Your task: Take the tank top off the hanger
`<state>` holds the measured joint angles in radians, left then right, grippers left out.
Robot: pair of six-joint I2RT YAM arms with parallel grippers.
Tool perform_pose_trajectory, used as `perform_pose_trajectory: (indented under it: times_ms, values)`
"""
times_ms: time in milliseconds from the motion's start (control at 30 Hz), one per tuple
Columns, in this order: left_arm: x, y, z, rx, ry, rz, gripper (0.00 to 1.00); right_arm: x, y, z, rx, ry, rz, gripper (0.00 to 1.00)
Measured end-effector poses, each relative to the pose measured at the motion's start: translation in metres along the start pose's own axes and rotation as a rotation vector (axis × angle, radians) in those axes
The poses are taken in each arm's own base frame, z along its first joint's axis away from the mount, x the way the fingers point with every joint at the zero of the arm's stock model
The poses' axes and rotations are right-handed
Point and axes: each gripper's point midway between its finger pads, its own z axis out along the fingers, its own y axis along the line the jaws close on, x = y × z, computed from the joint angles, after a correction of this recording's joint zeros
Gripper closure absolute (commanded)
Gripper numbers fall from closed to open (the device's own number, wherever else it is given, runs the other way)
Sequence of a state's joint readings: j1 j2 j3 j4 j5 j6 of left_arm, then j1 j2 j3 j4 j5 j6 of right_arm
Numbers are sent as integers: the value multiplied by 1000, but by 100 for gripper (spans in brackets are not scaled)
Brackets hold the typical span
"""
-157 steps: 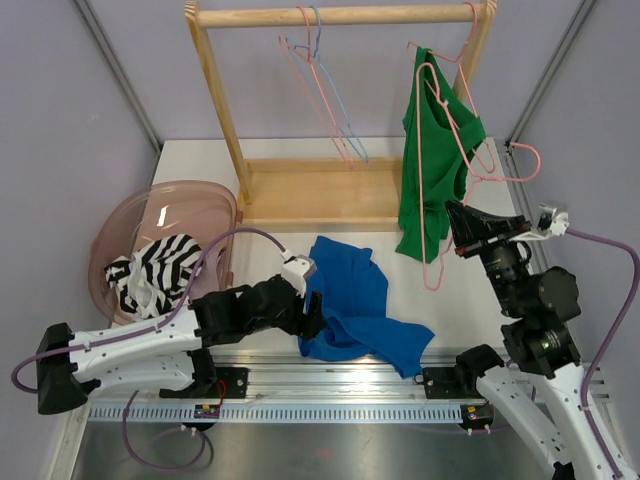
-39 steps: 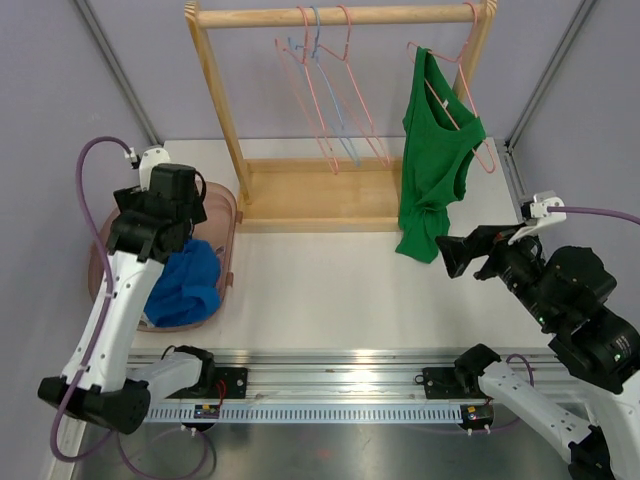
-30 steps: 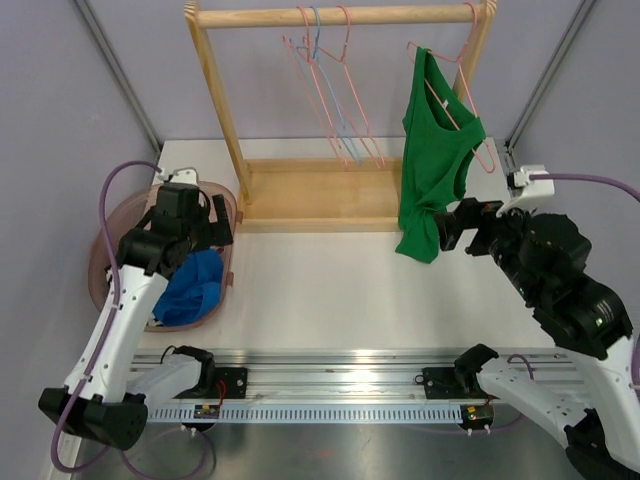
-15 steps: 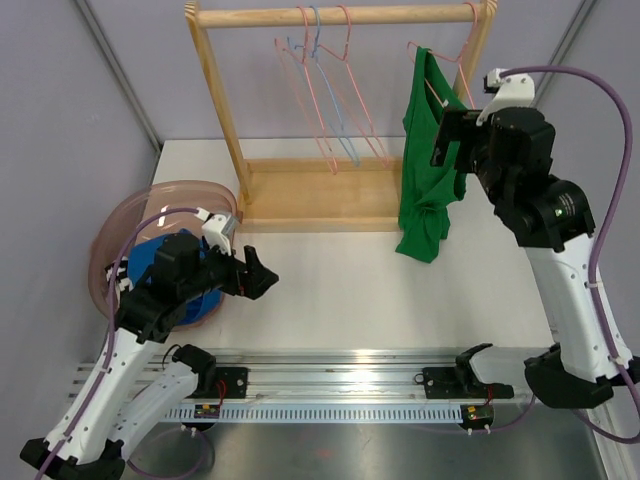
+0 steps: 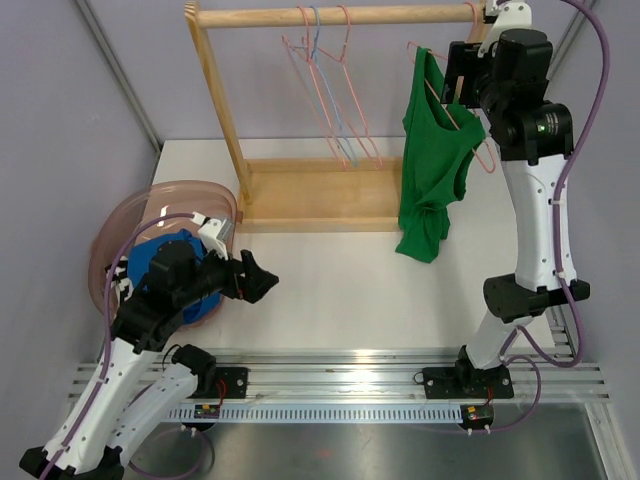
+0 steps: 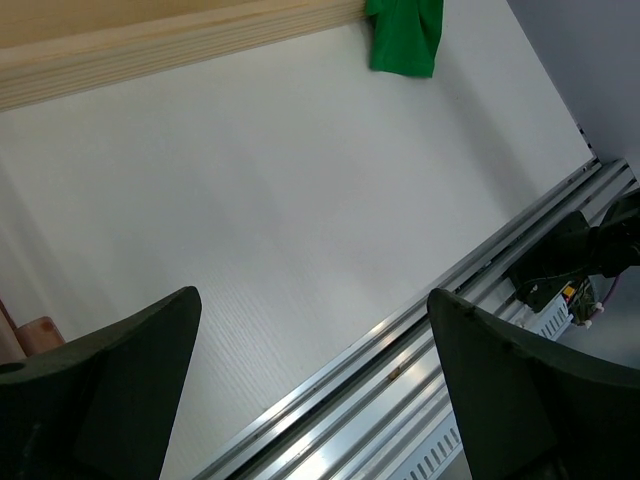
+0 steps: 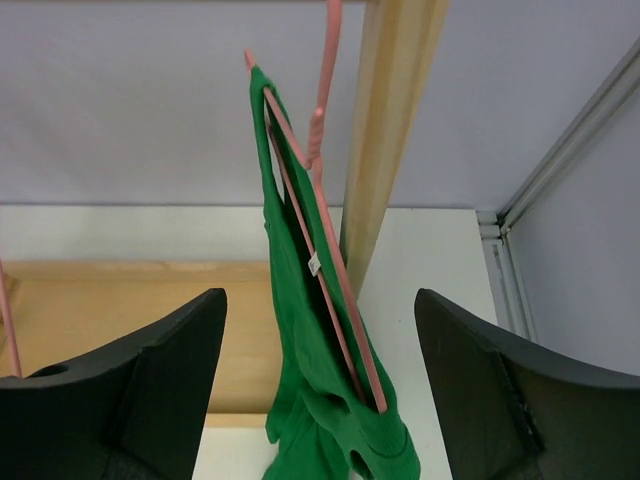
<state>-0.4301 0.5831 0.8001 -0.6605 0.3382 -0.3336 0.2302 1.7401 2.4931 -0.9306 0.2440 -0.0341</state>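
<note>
A green tank top [image 5: 432, 165] hangs on a pink hanger [image 5: 487, 163] at the right end of the wooden rack's top bar [image 5: 330, 15]. My right gripper [image 5: 455, 72] is raised high, level with the garment's shoulders. In the right wrist view the tank top [image 7: 300, 345] and hanger [image 7: 335, 275] hang between and beyond the open jaws of the right gripper [image 7: 318, 300], which touch nothing. My left gripper [image 5: 258, 282] is well above the table, open and empty. In the left wrist view the left gripper [image 6: 312, 300] faces bare table, with the tank top's hem [image 6: 405, 35] far off.
A pink translucent basket [image 5: 125, 215] at the left holds a blue garment [image 5: 150, 272]. Empty pink and blue hangers [image 5: 330, 90] hang mid-rack. The rack's wooden base [image 5: 320, 190] lies at the back, and a metal rail [image 5: 350, 362] runs along the near edge.
My right arm rose a little from beside the tank top to its shoulders near the bar. The left arm left the basket, leaving the blue garment, and now stays over the table.
</note>
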Motion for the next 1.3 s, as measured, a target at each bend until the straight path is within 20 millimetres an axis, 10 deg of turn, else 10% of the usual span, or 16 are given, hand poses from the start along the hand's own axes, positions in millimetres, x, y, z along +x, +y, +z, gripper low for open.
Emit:
perform_pose_trajectory:
  times_ms: [367,633,1300]
  values:
    - [6,-9,2,31,20,10,1,54,16,44,-106,168,-49,47]
    - [7,-9,2,28,23,12,1,52,26,41,-159,163,-36,96]
    - [9,-7,5,-2,26,7,1,-5,45,-35,-332,17,82,100]
